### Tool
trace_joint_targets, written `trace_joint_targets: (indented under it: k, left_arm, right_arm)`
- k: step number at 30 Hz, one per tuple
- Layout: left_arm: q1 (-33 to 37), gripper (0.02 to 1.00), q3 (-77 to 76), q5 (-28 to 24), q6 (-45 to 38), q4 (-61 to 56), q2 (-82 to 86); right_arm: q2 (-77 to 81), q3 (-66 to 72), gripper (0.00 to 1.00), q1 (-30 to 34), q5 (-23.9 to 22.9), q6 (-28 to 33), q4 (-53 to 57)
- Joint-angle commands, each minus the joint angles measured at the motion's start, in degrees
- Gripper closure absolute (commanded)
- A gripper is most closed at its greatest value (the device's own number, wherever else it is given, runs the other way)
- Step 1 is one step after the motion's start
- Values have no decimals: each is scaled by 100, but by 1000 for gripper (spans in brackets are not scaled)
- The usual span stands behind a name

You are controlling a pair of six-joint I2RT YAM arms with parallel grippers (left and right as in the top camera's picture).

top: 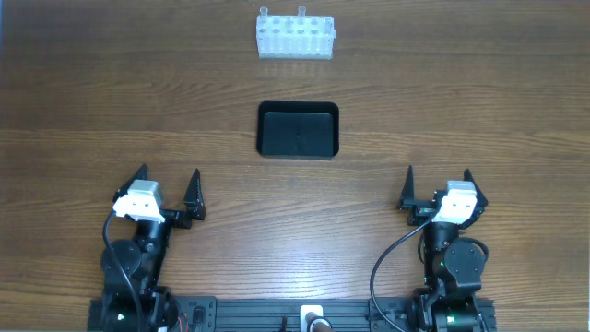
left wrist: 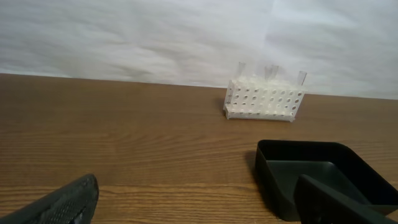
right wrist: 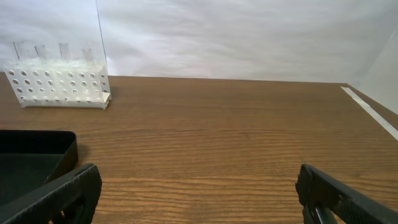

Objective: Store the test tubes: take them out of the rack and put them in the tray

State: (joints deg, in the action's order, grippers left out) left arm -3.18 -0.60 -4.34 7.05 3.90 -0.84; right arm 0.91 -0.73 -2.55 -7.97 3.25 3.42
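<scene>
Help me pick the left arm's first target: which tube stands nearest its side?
The tube at the rack's left end in the top view; the others stand farther right.

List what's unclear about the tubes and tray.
Clear test tubes: exact count; too small and transparent against the white perforated plastic rack, every view.
Black rectangular plastic tray: right wrist view's edge cuts it off; left wrist view, a finger of the left gripper covers part.

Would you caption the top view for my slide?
Open left gripper and right gripper sit short of the black rectangular tray and white plastic test-tube rack.
</scene>
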Motion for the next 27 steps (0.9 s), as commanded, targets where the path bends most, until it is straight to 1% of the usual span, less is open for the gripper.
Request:
trace_joint_targets:
  k: [1,18,25,27]
  left_arm:
    - [35,20,26,-74,-63,20,46]
    - [31,20,26,-52,-66,20,46]
    - [33,18,26,-9,-68,22,46]
    - [42,18,26,87,-72,2,0]
  right_arm:
    - [-57,44,9,48,48,4,17]
    - [-57,44,9,48,48,4,17]
    - [-57,44,7,48,48,4,17]
    - [-57,44,9,48,48,4,17]
